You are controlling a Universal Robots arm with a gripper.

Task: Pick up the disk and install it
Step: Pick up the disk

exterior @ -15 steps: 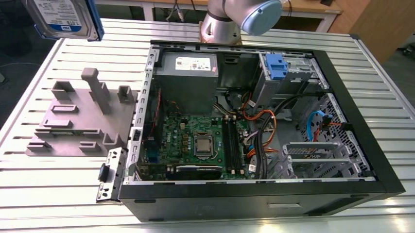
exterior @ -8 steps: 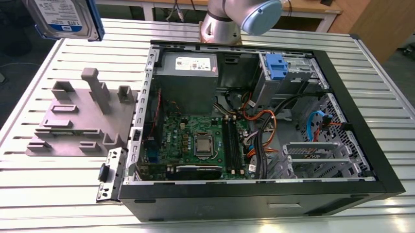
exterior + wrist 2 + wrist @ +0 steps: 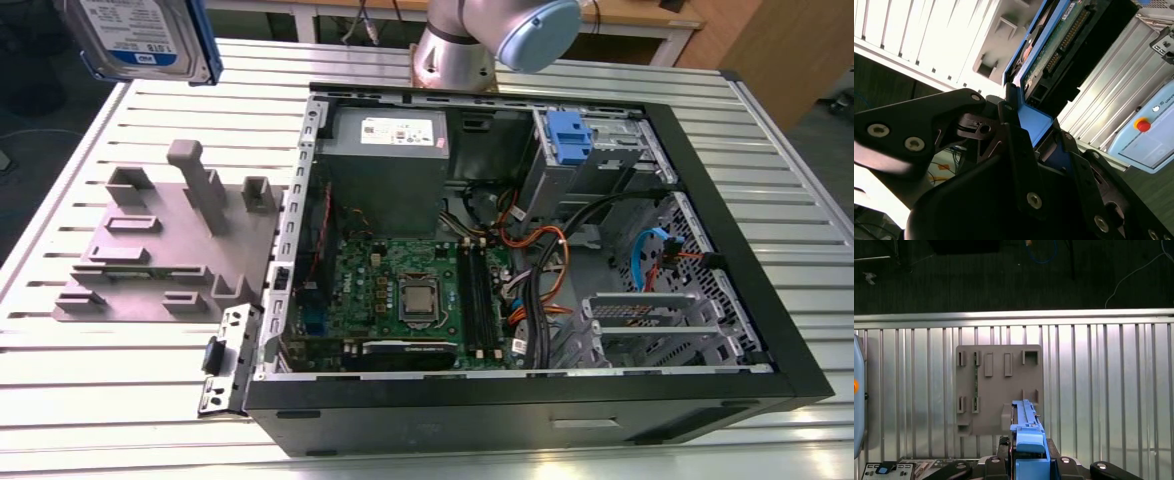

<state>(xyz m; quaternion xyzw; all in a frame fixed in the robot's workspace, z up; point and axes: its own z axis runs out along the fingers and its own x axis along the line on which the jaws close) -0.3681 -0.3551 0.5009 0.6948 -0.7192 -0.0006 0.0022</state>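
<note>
Your end effector (image 3: 1035,127) is clenched on the disk (image 3: 136,36), which hangs above the table (image 3: 80,400) near the grey fixture (image 3: 147,250). Pickup is done; install into the computer case (image 3: 534,412) is left.

Looking down along the arm: the disk (image 3: 1026,437), edge-on with its blue bracket toward the camera, is clamped in the black claw (image 3: 1029,462). Farther from the camera, a grey slotted fixture plate (image 3: 999,385) lies flat on the ribbed metal desk (image 3: 1104,390). Beyond the desk's edge, the dark floor (image 3: 954,280) carries a looped blue cable (image 3: 1041,254) and a thin white cable (image 3: 1134,275).
</note>
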